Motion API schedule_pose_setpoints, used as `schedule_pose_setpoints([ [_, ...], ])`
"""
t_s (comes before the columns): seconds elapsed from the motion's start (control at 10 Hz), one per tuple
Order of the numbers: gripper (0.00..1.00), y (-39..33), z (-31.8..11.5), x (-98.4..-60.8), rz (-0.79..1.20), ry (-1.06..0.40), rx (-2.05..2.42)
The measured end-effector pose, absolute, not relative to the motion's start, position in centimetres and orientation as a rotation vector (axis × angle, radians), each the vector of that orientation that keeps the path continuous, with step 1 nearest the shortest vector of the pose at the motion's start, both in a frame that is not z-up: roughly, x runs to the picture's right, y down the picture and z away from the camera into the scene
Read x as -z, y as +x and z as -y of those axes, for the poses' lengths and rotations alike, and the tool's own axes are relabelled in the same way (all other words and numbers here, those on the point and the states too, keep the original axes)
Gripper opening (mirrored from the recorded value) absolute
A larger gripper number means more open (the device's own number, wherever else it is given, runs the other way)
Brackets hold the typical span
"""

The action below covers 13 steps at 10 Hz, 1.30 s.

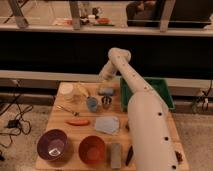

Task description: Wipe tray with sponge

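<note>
The green tray [164, 85] sits at the table's far right, partly covered by my white arm. The sponge [105, 91], a small blue-grey block, lies on the wooden table just left of the tray. My gripper [103, 76] hangs just above the sponge, at the back middle of the table. I cannot tell whether it touches the sponge.
A flat grey-blue cloth [107, 125] lies mid-table. A purple bowl [52, 145], an orange bowl [92, 149] and an upright grey block [115, 154] stand at the front. A blue cup [92, 104], an orange stick [77, 122] and a white cup [66, 89] sit left of the sponge.
</note>
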<state>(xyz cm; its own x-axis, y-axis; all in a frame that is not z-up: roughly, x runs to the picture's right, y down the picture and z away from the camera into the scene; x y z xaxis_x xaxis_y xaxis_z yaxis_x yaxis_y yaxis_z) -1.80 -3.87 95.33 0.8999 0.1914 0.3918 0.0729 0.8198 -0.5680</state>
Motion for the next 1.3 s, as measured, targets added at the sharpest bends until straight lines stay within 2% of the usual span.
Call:
schedule_pose_setpoints([
  [1.3,0.80,-1.9,2.7,-97.1,0.434,-0.623,-0.026],
])
